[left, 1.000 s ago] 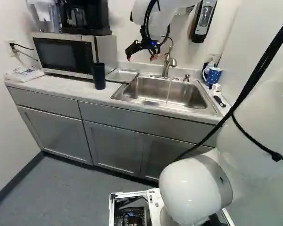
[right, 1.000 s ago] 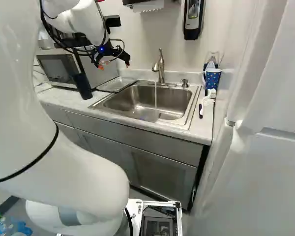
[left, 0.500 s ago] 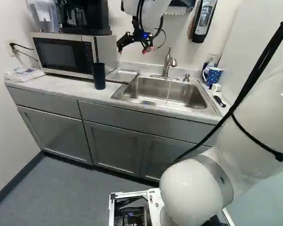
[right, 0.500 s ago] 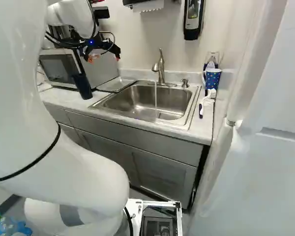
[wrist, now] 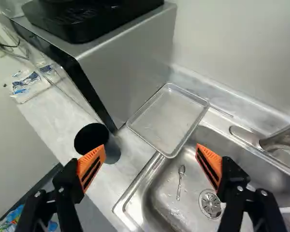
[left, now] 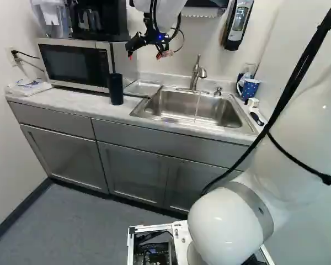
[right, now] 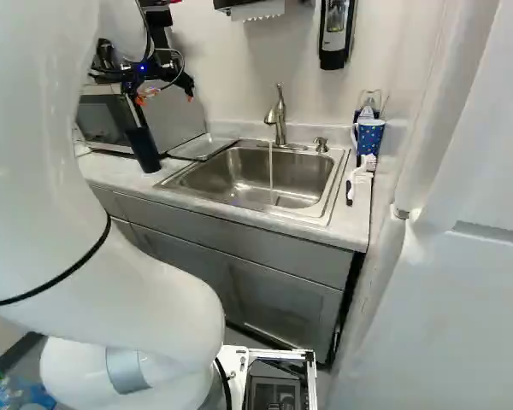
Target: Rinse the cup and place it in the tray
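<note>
High over the counter (left: 63,100), my gripper (left: 144,56) hangs with its fingers spread wide and nothing between the pads (wrist: 213,162). The cup (wrist: 111,147), dark and standing on the counter beside the microwave (wrist: 121,63), lies below and outside the span of my gripper (wrist: 151,147); in the wrist view one fingertip overlaps its side, the cup well apart beneath it. The tray (wrist: 166,121), shallow and metal, lies ahead of and below my open fingers, more nearly centered between them than the cup, set between the microwave and the sink (wrist: 157,193), with one corner reaching over the sink's rim. A spoon (wrist: 180,181) lies in the basin near the drain (wrist: 210,204). Water runs in a thin stream from the faucet (right: 279,120), while a blue mug (right: 370,135) stands beyond the sink at the right of the right base view.
</note>
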You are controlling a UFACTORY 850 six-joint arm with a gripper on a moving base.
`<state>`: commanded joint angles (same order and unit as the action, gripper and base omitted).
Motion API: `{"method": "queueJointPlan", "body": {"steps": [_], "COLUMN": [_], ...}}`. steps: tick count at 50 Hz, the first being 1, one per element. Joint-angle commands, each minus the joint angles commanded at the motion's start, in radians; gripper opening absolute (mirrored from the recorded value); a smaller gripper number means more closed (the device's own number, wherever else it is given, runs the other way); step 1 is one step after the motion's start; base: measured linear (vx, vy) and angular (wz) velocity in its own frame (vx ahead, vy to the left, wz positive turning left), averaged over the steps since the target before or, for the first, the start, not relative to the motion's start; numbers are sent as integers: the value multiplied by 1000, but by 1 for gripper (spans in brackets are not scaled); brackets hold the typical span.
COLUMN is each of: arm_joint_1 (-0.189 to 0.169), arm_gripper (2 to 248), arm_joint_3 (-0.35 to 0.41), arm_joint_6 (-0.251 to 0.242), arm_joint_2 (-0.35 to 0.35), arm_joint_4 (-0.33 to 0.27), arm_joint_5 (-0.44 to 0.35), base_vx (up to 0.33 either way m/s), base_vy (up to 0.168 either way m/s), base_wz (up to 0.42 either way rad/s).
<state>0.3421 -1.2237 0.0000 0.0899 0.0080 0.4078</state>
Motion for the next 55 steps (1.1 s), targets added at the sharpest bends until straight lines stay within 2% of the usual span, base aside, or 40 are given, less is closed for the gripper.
{"method": "queueJointPlan", "body": {"steps": [32, 55], "arm_joint_1": [94, 130], "arm_gripper": [247, 247], "arm_joint_3": [-49, -38], "arm_joint_6": [0, 0], "arm_joint_2": [-63, -102], "arm_joint_4": [0, 0], "arm_joint_5": [-85, -180], "base_vx": [0, 0], "base_vy": [0, 0], "base_wz": [0, 0]}}
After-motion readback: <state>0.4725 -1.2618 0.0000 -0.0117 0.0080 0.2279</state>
